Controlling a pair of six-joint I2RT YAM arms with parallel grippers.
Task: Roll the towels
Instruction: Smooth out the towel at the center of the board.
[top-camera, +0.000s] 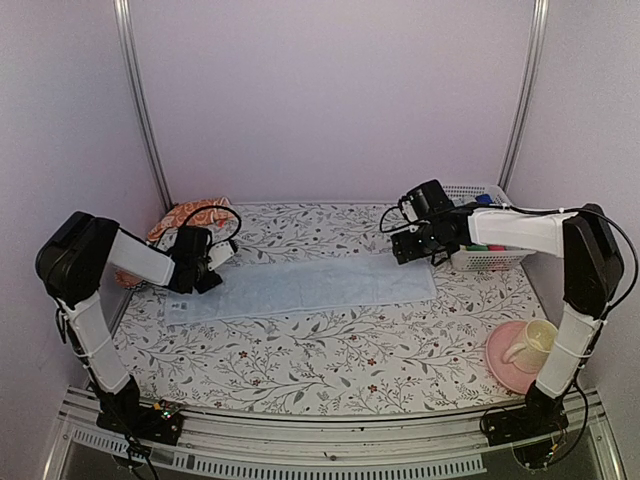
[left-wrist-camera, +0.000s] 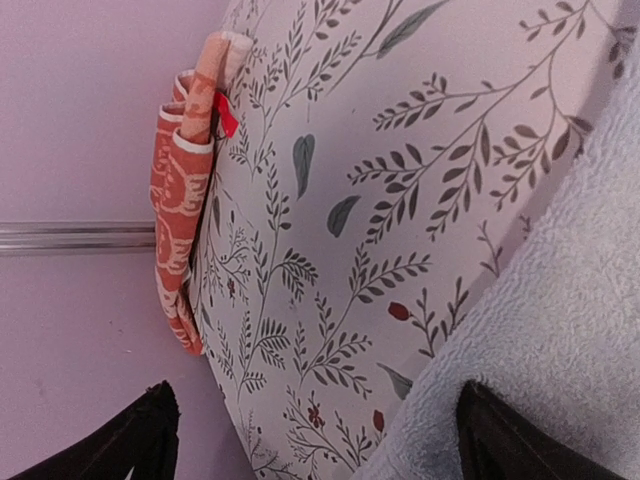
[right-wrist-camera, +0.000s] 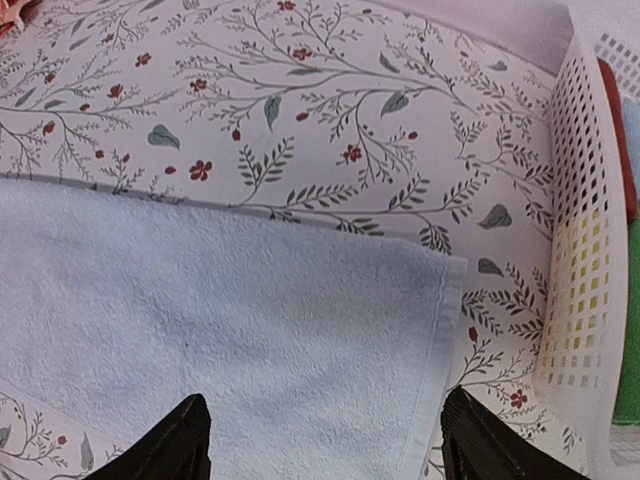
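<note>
From above, the blue towel (top-camera: 300, 285) lies flat across the middle of the table (top-camera: 330, 370), spread ready for rolling. At the left wrist, the left pincer (left-wrist-camera: 320, 440) gapes over its end, and the orange towel (left-wrist-camera: 180, 200) sits bunched at the far left corner. At the right wrist, the right pincer (right-wrist-camera: 320, 440) stands open over the blue towel's right corner, seemingly not touching it.

The light blue towel (top-camera: 300, 288) lies unrolled and flat, a long pale strip of terry stretched left to right across the middle of the floral table (top-camera: 330, 350); its right end is squared off with a hemmed edge, the corner lying flat; the orange-red towel (top-camera: 180, 218) with white prints sits well apart from it, crumpled in a loose heap at the table's far left corner, against the wall, a small red tag showing.
</note>
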